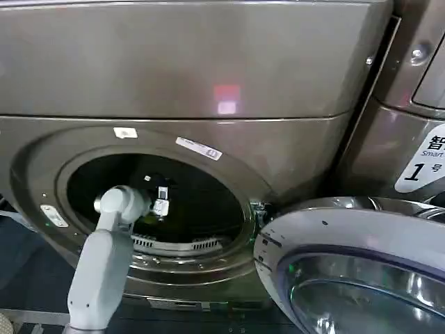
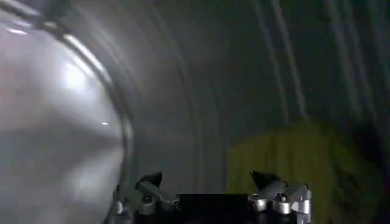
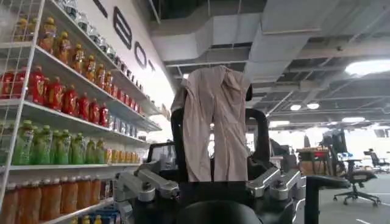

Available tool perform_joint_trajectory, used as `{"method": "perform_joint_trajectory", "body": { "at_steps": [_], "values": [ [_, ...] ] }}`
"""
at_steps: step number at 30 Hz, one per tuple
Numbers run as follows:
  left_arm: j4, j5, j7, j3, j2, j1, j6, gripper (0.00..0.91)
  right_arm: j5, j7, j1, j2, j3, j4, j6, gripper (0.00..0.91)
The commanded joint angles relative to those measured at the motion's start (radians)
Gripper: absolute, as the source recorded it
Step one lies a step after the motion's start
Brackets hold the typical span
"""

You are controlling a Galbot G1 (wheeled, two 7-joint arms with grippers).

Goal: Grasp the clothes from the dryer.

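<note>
Inside the dryer (image 1: 208, 83), the left gripper (image 2: 213, 192) is held with fingers spread just beside the clothes (image 2: 292, 161).

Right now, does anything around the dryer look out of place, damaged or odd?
Nothing stands out. The dryer has its door swung open, and the left gripper is inside the drum, open, with the yellow-green clothes lying just ahead. The right gripper is open, facing shelves of bottles.

Clothes (image 2: 298, 164) lie inside the dryer (image 1: 208, 76) drum.
</note>
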Motion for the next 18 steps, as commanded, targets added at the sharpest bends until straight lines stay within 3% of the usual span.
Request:
{"method": "perform_joint_trajectory", "body": {
  "at_steps": [1,7,8,9,18],
  "values": [
    [0.069,-0.035,0.016,0.019,0.007,-0.013,0.02,0.907,-0.002,0.0,0.001,-0.001,-0.001,0.001,0.001,0.907],
    [0.09,-0.071,0.016,0.022,0.005,-0.017,0.042,0.907,-0.003,0.0,0.002,-0.001,-0.002,0.001,0.003,0.907],
    [0.092,-0.083,0.016,0.023,0.005,-0.017,0.048,0.046,-0.003,0.0,0.001,-0.001,-0.003,0.001,0.003,0.907],
    [0.095,-0.1,0.016,0.023,0.005,-0.018,0.051,0.0,-0.003,0.0,0.002,-0.001,-0.004,0.0,0.003,0.907],
    [0.108,-0.211,0.015,0.039,0.01,-0.023,0.075,0.0,-0.004,0.0,0.004,-0.001,-0.011,-0.005,0.005,0.907]
  ]
}}
